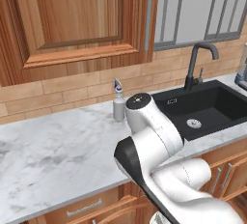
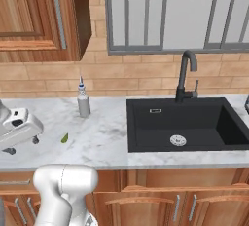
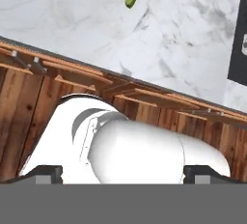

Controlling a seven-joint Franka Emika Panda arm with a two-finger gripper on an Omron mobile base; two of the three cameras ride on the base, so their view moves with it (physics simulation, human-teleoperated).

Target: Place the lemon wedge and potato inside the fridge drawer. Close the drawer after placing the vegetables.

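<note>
Gripper [image 3: 123,175] is standing wide open, holding nothing, pointing down over the worktop's [image 2: 104,140] front edge. Lemon wedge [image 2: 64,138] is lying on the worktop near that front edge, left of the sink [image 2: 185,122], in front of the spray bottle [image 2: 83,101].

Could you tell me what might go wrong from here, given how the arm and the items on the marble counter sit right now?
1. The small green wedge-shaped lemon piece lies flat on the white marble counter; open fingers may push it rather than pinch it.
2. The grey spray bottle stands upright behind the wedge, so a wide arm swing could topple it.
3. The black sink basin sits nearby; a nudged wedge could slide in.
</note>
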